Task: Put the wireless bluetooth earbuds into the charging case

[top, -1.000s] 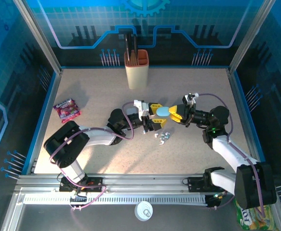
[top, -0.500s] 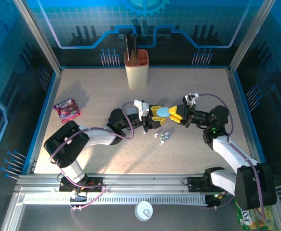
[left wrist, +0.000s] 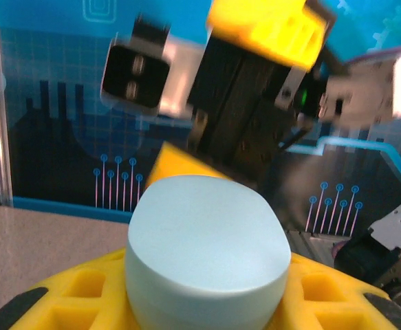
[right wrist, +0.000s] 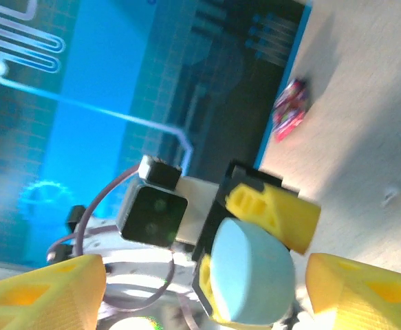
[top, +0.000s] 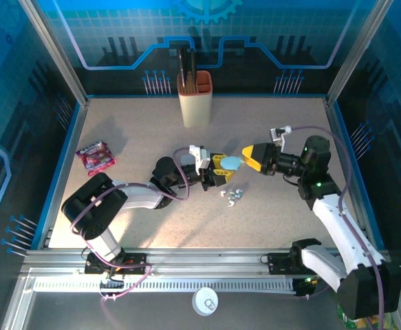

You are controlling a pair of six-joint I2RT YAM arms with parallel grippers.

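Note:
The charging case (top: 233, 163) is a rounded pale teal pebble, held well above the table's middle by my left gripper (top: 222, 167). In the left wrist view the case (left wrist: 207, 254) sits wedged between the yellow fingers (left wrist: 324, 295). My right gripper (top: 250, 157) hangs open just right of the case, not touching it. In the right wrist view its wide-spread yellow fingers (right wrist: 365, 289) flank the case (right wrist: 252, 275) at a distance. The wireless bluetooth earbuds (top: 233, 194), several tiny whitish pieces, lie on the table below the case.
A beige knife holder (top: 195, 98) stands at the back centre. A pink snack packet (top: 95, 156) lies at the left, also visible as the packet (right wrist: 289, 110) in the right wrist view. Blue rails edge the table. A white round lid (top: 205, 301) lies beyond the front rail.
My right gripper has opened and let go of the case. My left gripper has closed on the case and now holds it alone.

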